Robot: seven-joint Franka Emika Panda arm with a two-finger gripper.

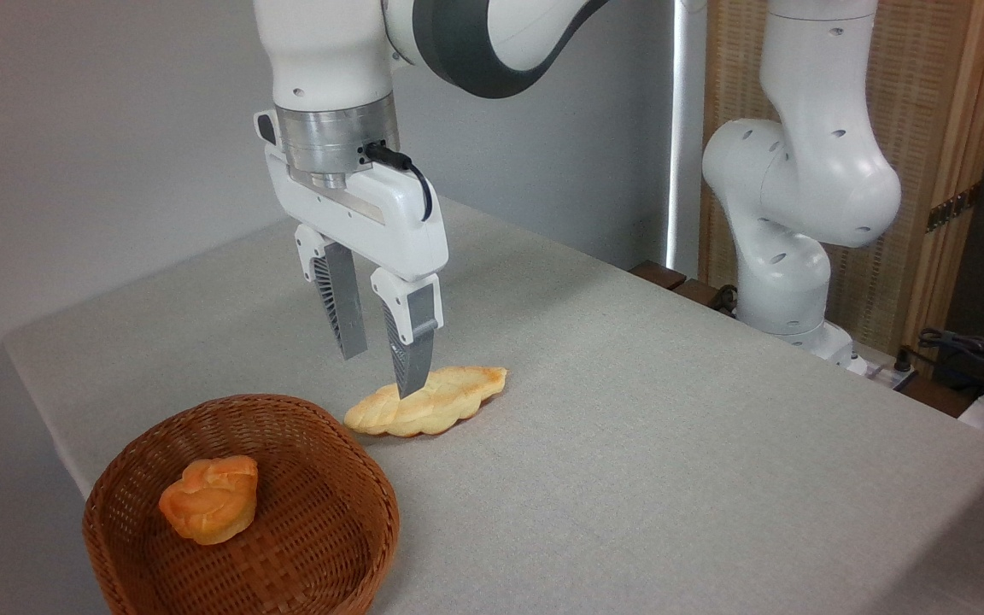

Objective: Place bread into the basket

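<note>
Currently mid-approach, by the look of it; transfer not yet done. Bread [428, 400] lying flat on grey table [671, 444], just right of and behind basket [330, 564], close to its rim but apparently not touching. Browner toasted end pointing up-right, paler end toward basket.

Gripper [383, 369] pointing straight down above the paler half of the loaf. Jaws parted, nothing between them. Nearer fingertip overlapping the loaf's outline in the picture; farther fingertip ending higher and to the left, over bare table. Cannot tell from this single view whether the nearer tip touches the crust or merely hangs in front of it. Loaf looking undisturbed, flat on the cloth, so judged not yet grasped.

Basket sitting at front-left table corner, upright. Holding one small orange-brown bun [208, 499], resting left of centre. Room remaining on the right side of the basket floor, and the loaf looks only about half as long as the basket is wide, so likely to fit beside the bun.

Done: positioning over the target, roughly. Left: lowering so both fingers straddle the loaf, closing, lifting, short carry toward front-left, release over basket.

Risk noted: grasp point off-centre toward the pale end, possible droop or swing of the toasted end on lift.
</note>
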